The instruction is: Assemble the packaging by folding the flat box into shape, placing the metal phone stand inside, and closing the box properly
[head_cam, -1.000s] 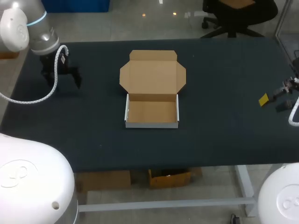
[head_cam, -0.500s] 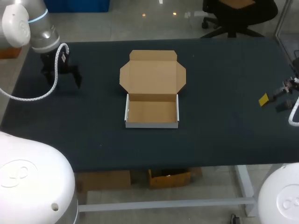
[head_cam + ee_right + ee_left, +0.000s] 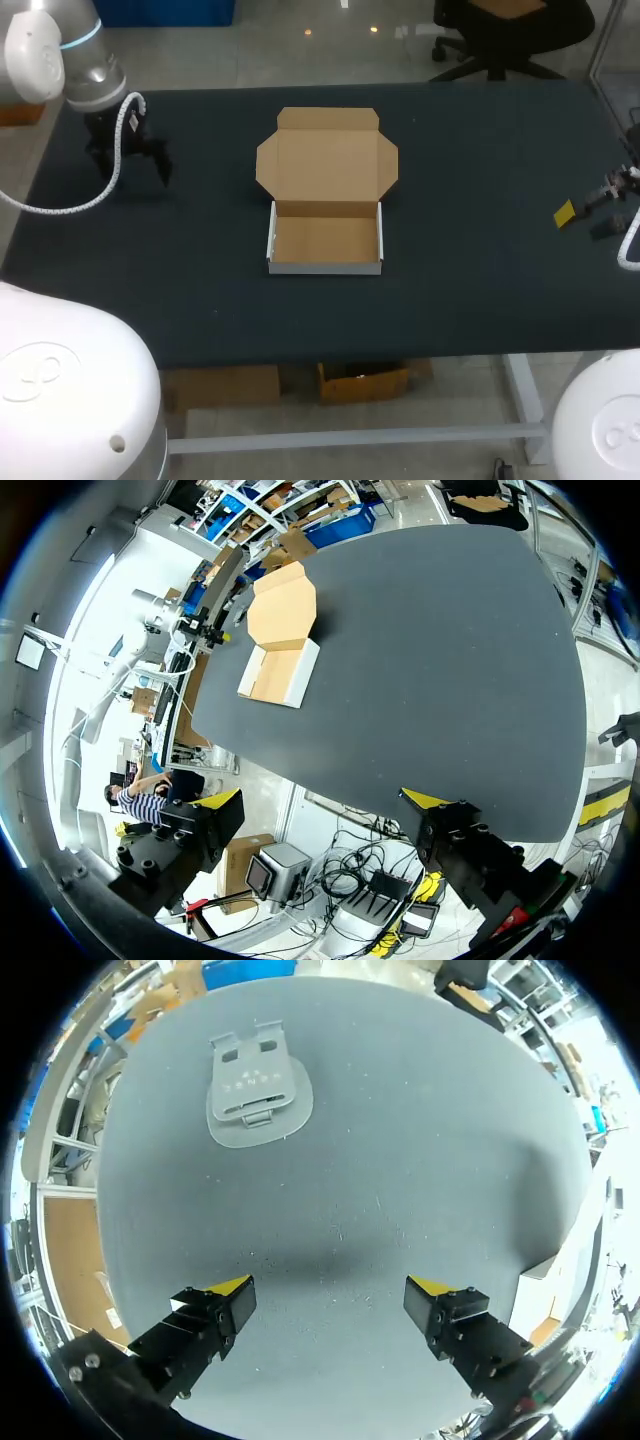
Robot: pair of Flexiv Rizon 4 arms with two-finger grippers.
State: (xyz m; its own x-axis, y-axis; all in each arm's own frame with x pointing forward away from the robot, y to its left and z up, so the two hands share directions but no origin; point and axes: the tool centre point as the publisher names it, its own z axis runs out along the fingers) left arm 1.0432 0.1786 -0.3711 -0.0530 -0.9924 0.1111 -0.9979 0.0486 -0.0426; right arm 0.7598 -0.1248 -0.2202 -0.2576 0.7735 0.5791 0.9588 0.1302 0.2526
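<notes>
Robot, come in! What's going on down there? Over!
Left gripper open, phone stand lying ahead of it. Right gripper open, empty. Box folded, lid open, nothing inside. Nothing between stand and box.

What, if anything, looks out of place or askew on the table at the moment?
Nothing stands out. The box sits square to the table, open and empty. The stand lies flat ahead of the open left gripper, not yet in the box. The right gripper is open and empty.
</notes>
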